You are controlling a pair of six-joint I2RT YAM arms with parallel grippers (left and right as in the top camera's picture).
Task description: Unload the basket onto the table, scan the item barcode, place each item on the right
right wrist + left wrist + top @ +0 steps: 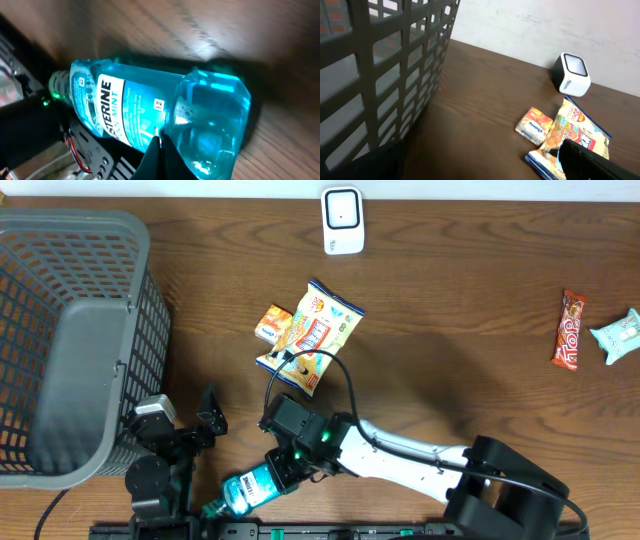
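Observation:
A blue-green mouthwash bottle [250, 489] lies on its side at the table's front edge, cap to the left; in the right wrist view the bottle [150, 107] shows its white label. My right gripper [284, 470] is shut, its tips [159, 138] pressed together right over the bottle's middle, with nothing between them. The white barcode scanner [342, 220] stands at the far edge, its face also visible in the left wrist view [572, 75]. My left gripper [183, 420] stands open beside the basket, empty; one dark finger [592, 162] shows over the snack bag.
A grey mesh basket [60, 340] fills the left side. A yellow snack bag [312, 335] and a small orange packet [272, 323] lie mid-table. A red chocolate bar [570, 330] and a teal packet [618, 335] lie at the far right.

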